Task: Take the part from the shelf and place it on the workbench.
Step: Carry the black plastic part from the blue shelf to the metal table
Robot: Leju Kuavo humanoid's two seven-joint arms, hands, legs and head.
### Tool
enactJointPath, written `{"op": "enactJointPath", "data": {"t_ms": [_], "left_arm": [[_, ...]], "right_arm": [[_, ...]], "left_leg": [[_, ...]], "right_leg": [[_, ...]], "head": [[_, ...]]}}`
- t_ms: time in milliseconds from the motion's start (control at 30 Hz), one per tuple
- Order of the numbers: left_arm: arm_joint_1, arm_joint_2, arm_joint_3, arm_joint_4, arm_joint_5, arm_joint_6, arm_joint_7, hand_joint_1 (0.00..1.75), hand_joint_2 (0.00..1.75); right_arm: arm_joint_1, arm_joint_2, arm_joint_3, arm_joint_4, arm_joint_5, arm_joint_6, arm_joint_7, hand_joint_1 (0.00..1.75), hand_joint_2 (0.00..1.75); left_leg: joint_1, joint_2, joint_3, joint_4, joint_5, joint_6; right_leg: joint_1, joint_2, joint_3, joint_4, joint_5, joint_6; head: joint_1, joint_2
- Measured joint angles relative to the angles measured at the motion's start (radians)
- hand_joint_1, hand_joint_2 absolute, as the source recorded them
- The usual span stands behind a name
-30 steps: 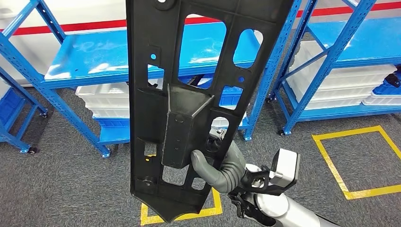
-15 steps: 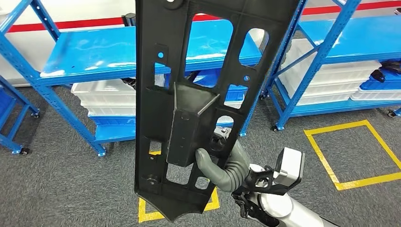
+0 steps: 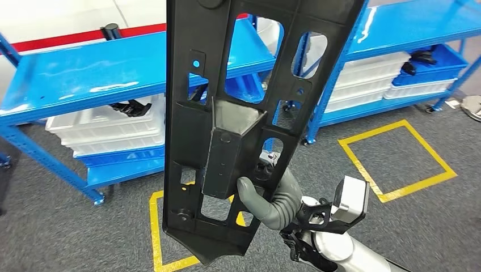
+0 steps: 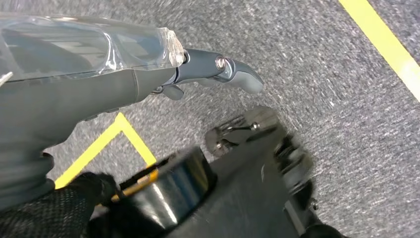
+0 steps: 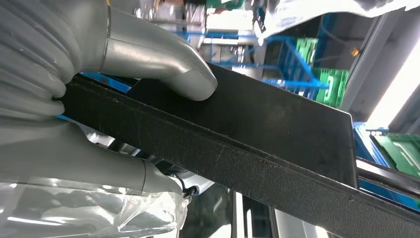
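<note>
Carrying step under way: right hand (image 3: 271, 199) grips part (image 3: 249, 113), thumb pressed on its face, part upright, off shelf (image 3: 85, 85). Left hand (image 4: 213, 69) hangs over floor, finger state unclear. Next move, likely: find tabletop, lay part flat.

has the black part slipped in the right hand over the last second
No. The thumb of the right hand presses the same spot under the black part's box-shaped boss; the shelves shifted because the camera turned.
</note>
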Motion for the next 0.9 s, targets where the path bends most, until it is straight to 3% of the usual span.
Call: {"op": "enactJointPath", "data": {"t_ms": [33,100,167,200,267,333,367,400,467,533,567,633,700,767,833,867,900], "left_arm": [[0.0,0.0,0.0,0.0,0.0,0.0,0.0,0.0,1.75],[0.0,0.0,0.0,0.0,0.002,0.002,-0.001,0.0,1.75],[0.002,-0.002,0.0,0.0,0.005,0.004,-0.004,0.0,1.75],[0.004,-0.002,0.0,0.0,0.007,0.006,-0.005,0.0,1.75],[0.01,-0.002,0.0,0.0,0.014,0.01,-0.01,0.0,1.75],[0.017,-0.001,0.0,0.0,0.022,0.014,-0.015,0.0,1.75],[0.019,-0.001,0.001,0.0,0.024,0.015,-0.017,0.0,1.75],[0.021,-0.001,0.001,0.0,0.026,0.016,-0.018,0.0,1.75],[0.024,-0.001,0.001,0.0,0.029,0.016,-0.02,0.0,1.75],[0.027,0.0,0.001,0.0,0.031,0.017,-0.021,0.0,1.75],[0.028,0.0,0.001,0.0,0.033,0.017,-0.023,0.0,1.75],[0.03,0.001,0.002,0.0,0.034,0.017,-0.025,0.0,1.75],[0.029,0.001,0.002,0.0,0.034,0.017,-0.027,0.0,1.75],[0.028,0.001,0.002,0.0,0.035,0.017,-0.029,0.0,1.75],[0.026,0.001,0.004,0.0,0.036,0.017,-0.032,0.0,1.75],[0.024,0.001,0.004,0.0,0.036,0.017,-0.033,0.0,1.75],[0.023,0.001,0.005,0.0,0.036,0.017,-0.033,0.0,1.75]], "right_arm": [[0.002,-0.001,-0.001,-0.003,0.008,-0.005,0.002,1.75,1.75],[0.012,-0.008,-0.007,-0.013,0.032,-0.016,0.006,1.75,1.75],[0.026,-0.022,-0.017,-0.026,0.059,-0.028,0.01,1.75,1.75],[0.033,-0.03,-0.022,-0.035,0.074,-0.034,0.012,1.75,1.75],[0.049,-0.044,-0.033,-0.054,0.101,-0.042,0.016,1.75,1.75],[0.074,-0.059,-0.047,-0.073,0.129,-0.048,0.021,1.75,1.75],[0.088,-0.069,-0.055,-0.084,0.144,-0.051,0.023,1.75,1.75],[0.103,-0.078,-0.064,-0.096,0.16,-0.053,0.026,1.75,1.75],[0.125,-0.094,-0.085,-0.122,0.185,-0.057,0.029,1.75,1.75],[0.143,-0.105,-0.104,-0.146,0.197,-0.059,0.031,1.75,1.75],[0.154,-0.109,-0.114,-0.156,0.2,-0.06,0.031,1.75,1.75],[0.177,-0.117,-0.13,-0.171,0.204,-0.06,0.032,1.75,1.75],[0.188,-0.123,-0.142,-0.182,0.207,-0.06,0.031,1.75,1.75],[0.194,-0.126,-0.149,-0.19,0.208,-0.06,0.031,1.75,1.75],[0.202,-0.127,-0.153,-0.193,0.208,-0.06,0.031,1.75,1.75],[0.207,-0.128,-0.155,-0.195,0.208,-0.06,0.031,1.75,1.75],[0.21,-0.129,-0.158,-0.196,0.208,-0.059,0.031,1.75,1.75]], "left_leg": [[0.0,-0.015,0.014,-0.035,0.008,0.003],[-0.001,-0.012,0.013,-0.047,0.007,0.007],[0.002,0.005,0.01,-0.048,0.014,0.018],[0.004,0.017,0.01,-0.051,0.017,0.025],[0.003,0.041,0.008,-0.052,0.018,0.032],[0.001,0.067,0.007,-0.052,0.018,0.034],[0.001,0.079,0.007,-0.052,0.018,0.034],[0.001,0.09,0.007,-0.051,0.018,0.034],[-0.002,0.11,0.009,-0.049,0.015,0.03],[-0.008,0.127,0.01,-0.045,0.011,0.021],[-0.011,0.135,0.011,-0.043,0.009,0.017],[-0.009,0.146,0.01,-0.041,0.007,0.007],[-0.004,0.121,-0.003,-0.005,-0.022,-0.005],[-0.001,0.078,-0.053,0.115,-0.093,-0.012],[0.0,0.063,-0.11,0.251,-0.15,-0.014],[-0.001,0.061,-0.118,0.275,-0.151,-0.013],[-0.001,0.06,-0.106,0.256,-0.133,-0.011]], "right_leg": [[0.0,0.01,-0.006,0.001,0.003,0.005],[-0.001,0.029,-0.019,0.003,0.01,0.017],[-0.002,0.011,-0.031,0.019,-0.001,0.028],[0.0,-0.012,-0.046,0.053,-0.024,0.033],[-0.001,-0.056,-0.102,0.183,-0.099,0.042],[-0.005,-0.065,-0.156,0.311,-0.15,0.049],[-0.006,-0.067,-0.159,0.326,-0.149,0.052],[-0.008,-0.071,-0.138,0.292,-0.128,0.053],[-0.008,-0.106,-0.051,0.14,-0.065,0.053],[-0.004,-0.134,0.008,0.028,-0.031,0.044],[-0.002,-0.136,0.015,0.009,-0.028,0.037],[-0.002,-0.115,0.009,0.01,-0.024,0.022],[-0.005,-0.098,0.004,0.008,-0.017,0.008],[-0.008,-0.081,-0.002,0.007,-0.011,-0.001],[-0.007,-0.06,-0.007,0.008,-0.007,-0.005],[-0.007,-0.048,-0.009,0.008,-0.005,-0.005],[-0.006,-0.035,-0.009,0.008,-0.003,-0.004]], "head": [[0.0,0.0],[0.001,0.0],[0.002,0.0],[0.003,0.0],[0.006,0.0],[0.006,0.0],[0.006,0.0],[0.006,0.0],[0.006,0.0],[0.005,0.0],[0.005,0.0],[0.004,0.0],[0.004,0.0],[0.004,0.0],[0.004,0.0],[0.004,0.0],[0.004,0.0]]}}
